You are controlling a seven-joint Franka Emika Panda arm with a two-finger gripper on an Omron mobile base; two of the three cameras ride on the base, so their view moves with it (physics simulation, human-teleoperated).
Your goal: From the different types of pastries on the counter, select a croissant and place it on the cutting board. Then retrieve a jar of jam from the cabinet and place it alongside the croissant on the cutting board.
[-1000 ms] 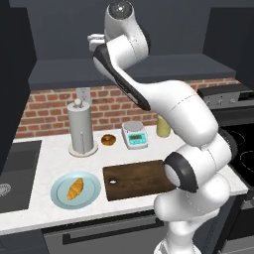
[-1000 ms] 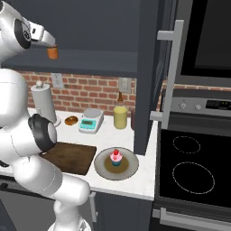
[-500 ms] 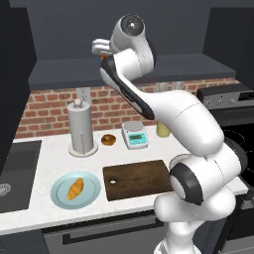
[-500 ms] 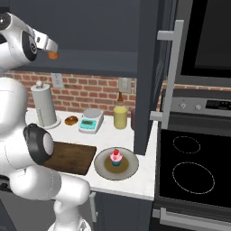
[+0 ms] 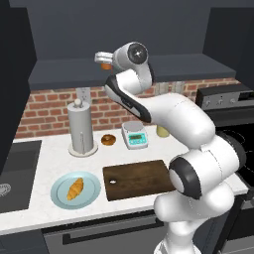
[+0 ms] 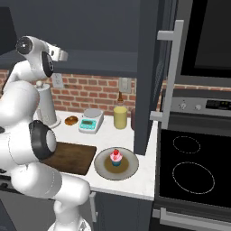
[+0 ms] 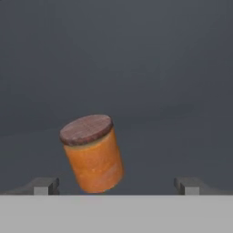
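Observation:
On the cabinet shelf (image 5: pixel 198 67) stands the orange-brown jar of jam (image 7: pixel 93 152), which looks tilted in the hand view. My gripper (image 7: pixel 117 186) is open, its fingertips (image 7: pixel 43 185) wide on either side of the jar, which sits nearer the left tip. In the left base view the gripper (image 5: pixel 103 60) is raised to the shelf at the jar (image 5: pixel 106 65). The croissant (image 5: pixel 75 188) lies on a round light blue plate (image 5: pixel 59 196) on the counter (image 5: pixel 44 163). Right of it is the dark cutting board (image 5: pixel 141 178), bare.
A paper towel stand (image 5: pixel 82 126), a donut (image 5: pixel 107 139) and a kitchen scale (image 5: pixel 135 135) line the brick wall. A cupcake (image 6: pixel 116 157) on a plate, a yellow canister (image 6: pixel 120 117) and the open cabinet door (image 6: pixel 149 67) are to the right, beside the stove (image 6: pixel 194 171).
The arm's upper joints have swung right in the left base view and the hand has come down a little toward the jar. The jaws stayed open.

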